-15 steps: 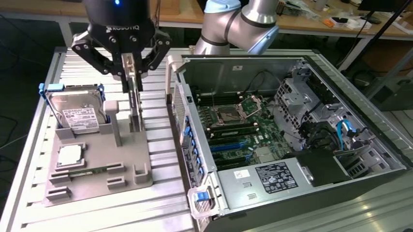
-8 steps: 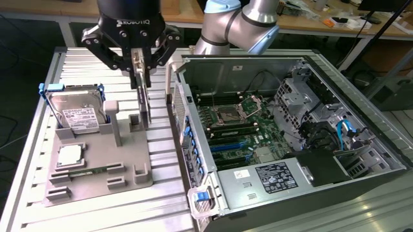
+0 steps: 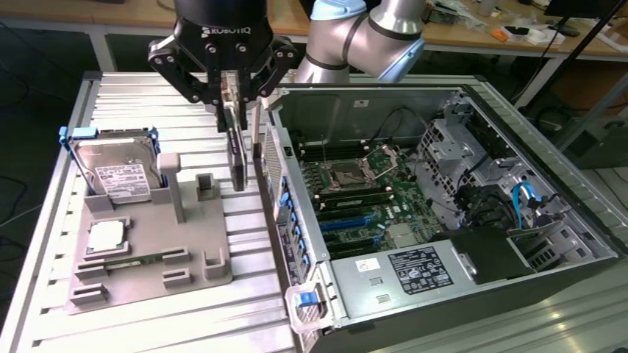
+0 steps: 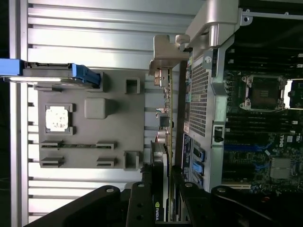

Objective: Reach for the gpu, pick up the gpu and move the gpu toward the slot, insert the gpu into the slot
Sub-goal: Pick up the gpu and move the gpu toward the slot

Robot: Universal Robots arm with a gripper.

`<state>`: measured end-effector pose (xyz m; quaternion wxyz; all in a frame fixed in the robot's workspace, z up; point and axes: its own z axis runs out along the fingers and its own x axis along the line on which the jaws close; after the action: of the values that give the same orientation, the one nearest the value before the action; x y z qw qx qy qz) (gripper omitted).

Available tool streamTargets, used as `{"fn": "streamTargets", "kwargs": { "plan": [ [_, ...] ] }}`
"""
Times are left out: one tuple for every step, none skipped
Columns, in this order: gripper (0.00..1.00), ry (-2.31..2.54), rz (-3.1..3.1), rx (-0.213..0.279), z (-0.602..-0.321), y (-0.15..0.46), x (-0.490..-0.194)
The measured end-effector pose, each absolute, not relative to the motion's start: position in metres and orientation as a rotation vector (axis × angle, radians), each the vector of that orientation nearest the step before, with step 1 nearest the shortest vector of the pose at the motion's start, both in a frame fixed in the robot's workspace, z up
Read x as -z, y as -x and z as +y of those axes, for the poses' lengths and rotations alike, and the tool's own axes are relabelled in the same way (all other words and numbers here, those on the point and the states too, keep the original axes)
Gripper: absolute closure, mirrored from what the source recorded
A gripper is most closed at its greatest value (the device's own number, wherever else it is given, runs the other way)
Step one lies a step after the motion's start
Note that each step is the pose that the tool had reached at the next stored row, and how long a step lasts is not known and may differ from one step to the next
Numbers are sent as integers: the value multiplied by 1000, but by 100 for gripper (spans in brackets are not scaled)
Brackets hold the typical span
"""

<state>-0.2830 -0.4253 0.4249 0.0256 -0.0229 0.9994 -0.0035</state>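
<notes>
- Well out from the jaws, on the exterior view's left, the hard drive [image 3: 113,173] stands upright in the grey fixture [image 3: 147,246]. The CPU chip [image 3: 106,235] lies flat in the same fixture. Both are well apart from the grip.
- The gripper [image 3: 238,109] points straight down, its jaws clamped on the gpu [image 3: 235,158], one finger against each face at the card's upper edge.
- The card hangs directly beneath the jaws, standing on edge with its thin side up.
- Its silver bracket [image 4: 165,49] sits at the end farther from the jaws. From that, the card's long axis appears to run level, alongside the case wall [image 3: 284,202].
- The card's lower edge is well above the height of the fixture's base; they do not touch.
- The case wall stands just beside the card on the exterior view's right, between the jaws and the board.
- Past that wall, lower than the jaws, the slot [image 3: 348,218] lies on the motherboard [image 3: 358,193] among several blue connectors side by side. I cannot tell which one is meant.
- Those connectors run outward from the wall. The slot's long axis therefore looks crosswise to the card's, and the slot lies sideways and downward from the jaws.
</notes>
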Motion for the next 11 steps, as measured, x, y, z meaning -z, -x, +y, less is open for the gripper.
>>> {"fn": "streamTargets", "kwargs": {
  "plan": [
    [73, 71, 3090, 11, -425, 281, -425],
    [73, 71, 3090, 11, -425, 278, -426],
    [73, 71, 3090, 11, -425, 276, -426],
    [73, 71, 3090, 11, -425, 273, -427],
    [73, 71, 3090, 11, -425, 270, -428],
    [73, 71, 3090, 11, -425, 268, -432],
    [73, 71, 3090, 11, -425, 267, -435],
    [73, 71, 3090, 11, -425, 266, -439],
    [73, 71, 3091, 11, -425, 264, -441],
    [73, 71, 3091, 11, -425, 262, -444],
    [73, 71, 3091, 10, -425, 259, -445]
  ]
}}
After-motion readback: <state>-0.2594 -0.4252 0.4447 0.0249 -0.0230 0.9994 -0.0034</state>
